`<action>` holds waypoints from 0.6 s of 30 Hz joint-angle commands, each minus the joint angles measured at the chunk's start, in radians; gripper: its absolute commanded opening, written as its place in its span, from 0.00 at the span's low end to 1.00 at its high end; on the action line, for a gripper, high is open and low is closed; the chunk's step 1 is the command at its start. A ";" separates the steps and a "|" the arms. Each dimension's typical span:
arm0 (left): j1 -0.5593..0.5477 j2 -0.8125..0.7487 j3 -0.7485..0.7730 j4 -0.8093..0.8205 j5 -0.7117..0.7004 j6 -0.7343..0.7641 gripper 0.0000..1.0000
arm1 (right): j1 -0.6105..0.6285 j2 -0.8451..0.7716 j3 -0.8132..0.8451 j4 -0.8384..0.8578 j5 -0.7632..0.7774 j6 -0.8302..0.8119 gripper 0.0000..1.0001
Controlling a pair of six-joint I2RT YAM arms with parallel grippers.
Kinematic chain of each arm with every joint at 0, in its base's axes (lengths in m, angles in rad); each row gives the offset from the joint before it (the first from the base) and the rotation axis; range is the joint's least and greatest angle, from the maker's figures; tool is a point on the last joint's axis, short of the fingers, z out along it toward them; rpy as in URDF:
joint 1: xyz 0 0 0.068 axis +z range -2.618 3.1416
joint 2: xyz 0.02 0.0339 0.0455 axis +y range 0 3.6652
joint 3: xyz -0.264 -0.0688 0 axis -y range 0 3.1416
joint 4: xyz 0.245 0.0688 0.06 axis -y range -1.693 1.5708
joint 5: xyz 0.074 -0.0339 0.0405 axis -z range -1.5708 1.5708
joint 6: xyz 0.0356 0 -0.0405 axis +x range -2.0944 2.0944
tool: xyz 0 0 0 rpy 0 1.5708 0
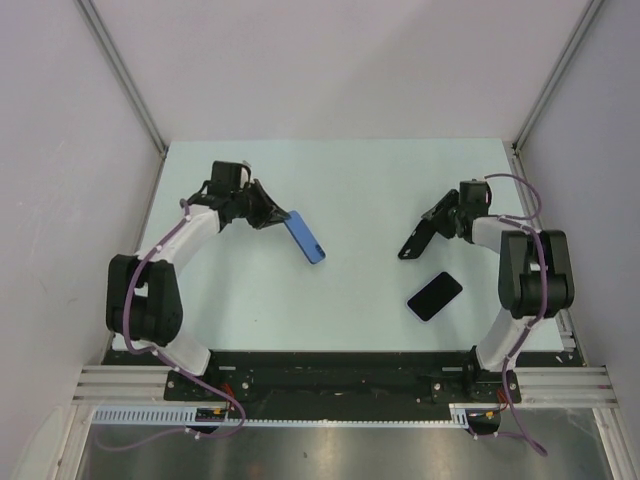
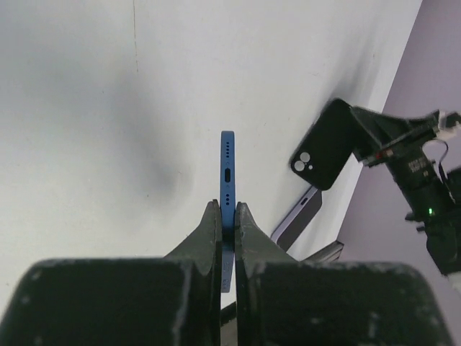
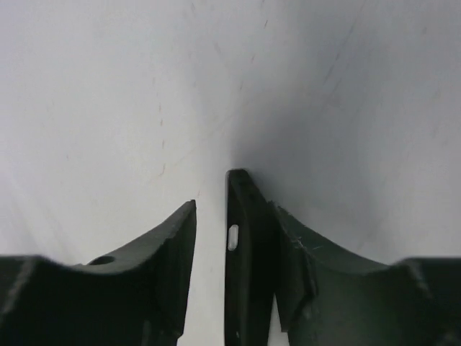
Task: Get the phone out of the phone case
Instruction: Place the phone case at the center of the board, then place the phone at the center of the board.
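Left gripper (image 2: pixel 227 209) clenched on blue phone (image 1: pixel 305 237), 9 o'clock. Right gripper (image 3: pixel 234 209) at black case (image 1: pixel 415 240), 3 o'clock; one-side gap, can't tell if gripped.

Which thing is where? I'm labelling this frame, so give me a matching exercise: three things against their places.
Things:
1. blue phone-shaped item
2. black item with lens holes
3. dark-screened phone

Places:
A. lying flat on the table
B. clamped in the left gripper
C. at the right gripper, against one finger

Pairs: 1-B, 2-C, 3-A
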 commanded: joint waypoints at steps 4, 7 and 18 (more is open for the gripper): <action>0.034 0.054 0.164 0.062 0.070 0.151 0.00 | -0.147 0.036 0.096 0.090 -0.032 0.004 0.83; 0.041 0.115 0.258 0.008 0.015 0.213 0.00 | -0.188 -0.064 0.095 -0.030 0.048 -0.039 0.85; 0.089 0.511 0.529 0.249 0.231 0.135 0.00 | -0.213 -0.533 -0.167 -0.208 -0.015 -0.157 0.96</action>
